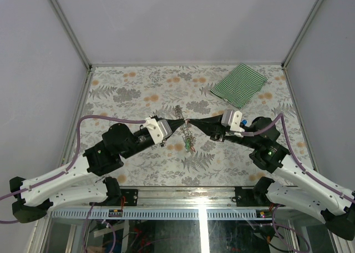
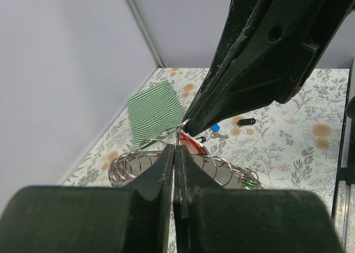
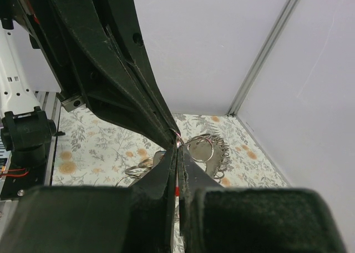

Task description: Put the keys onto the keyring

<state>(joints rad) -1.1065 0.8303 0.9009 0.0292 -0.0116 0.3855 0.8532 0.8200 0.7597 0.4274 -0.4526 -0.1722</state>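
Note:
The keyring (image 1: 187, 135), a coil of grey metal loops, hangs between both grippers above the table's middle; it also shows in the left wrist view (image 2: 125, 164) and the right wrist view (image 3: 213, 147). My left gripper (image 1: 182, 121) (image 2: 177, 147) is shut on a thin loop of it. Tip to tip with it, my right gripper (image 1: 189, 121) (image 3: 177, 148) is shut on a red-tagged key (image 2: 193, 145), a red sliver showing between its pads. A green-tagged key (image 1: 190, 146) (image 2: 250, 182) dangles from the coil. A blue-tagged key (image 2: 214, 128) and a black-tagged key (image 2: 246, 121) lie on the table.
A green-striped cloth (image 1: 239, 84) (image 2: 155, 111) lies at the back right of the floral tabletop (image 1: 127, 92). Grey walls with metal corner posts close in the back and both sides. Both arms angle inward across the near half.

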